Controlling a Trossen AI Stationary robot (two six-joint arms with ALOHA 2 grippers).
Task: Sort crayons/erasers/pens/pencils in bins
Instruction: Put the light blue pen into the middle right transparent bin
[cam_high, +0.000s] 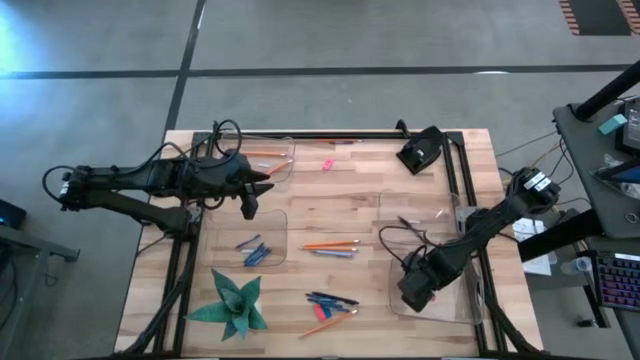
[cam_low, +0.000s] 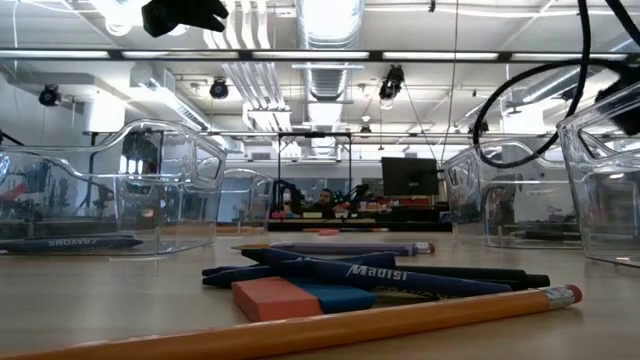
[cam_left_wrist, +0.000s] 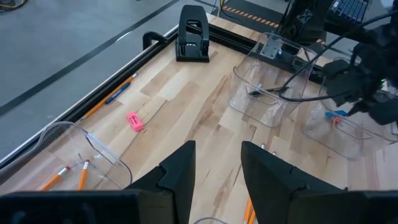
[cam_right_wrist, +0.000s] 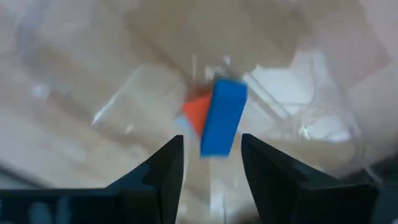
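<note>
Grey concrete floor surrounds a light wooden bench (cam_high: 350, 215) framed by black rails. Four shallow clear plastic bins stand on it: one at the far left edge (cam_high: 268, 158) holding orange pencils (cam_left_wrist: 62, 176), one at the left edge nearer the middle (cam_high: 258, 240) holding short blue crayons (cam_high: 254, 250), one toward the right edge (cam_high: 420, 215) with a dark stick inside, and one at the near right corner (cam_high: 445, 290). The right gripper (cam_right_wrist: 211, 163) hangs over the near right bin with its dark fingers (cam_right_wrist: 165, 165) spread apart and gripping nothing; a bright blue block eraser (cam_right_wrist: 222, 117) sits just beyond the fingertips, free of both, against a red-orange eraser (cam_right_wrist: 196, 113) inside that bin. The left gripper (cam_left_wrist: 216, 171) hovers between the two left bins, its fingers parted with nothing between them. A small pink eraser (cam_high: 327, 164) lies loose near the far edge. At the bench centre lie two orange pencils (cam_high: 330, 244) and a greyish stick just beside them. Near the near edge rest dark pens (cam_high: 332, 299), a pink eraser (cam_low: 275, 297), a blue eraser (cam_low: 340, 296) touching it, and another orange pencil (cam_low: 330, 325). A green spiky plant sits at the near left corner. A black stapler-like device (cam_high: 420, 152) stands at the far right.
</note>
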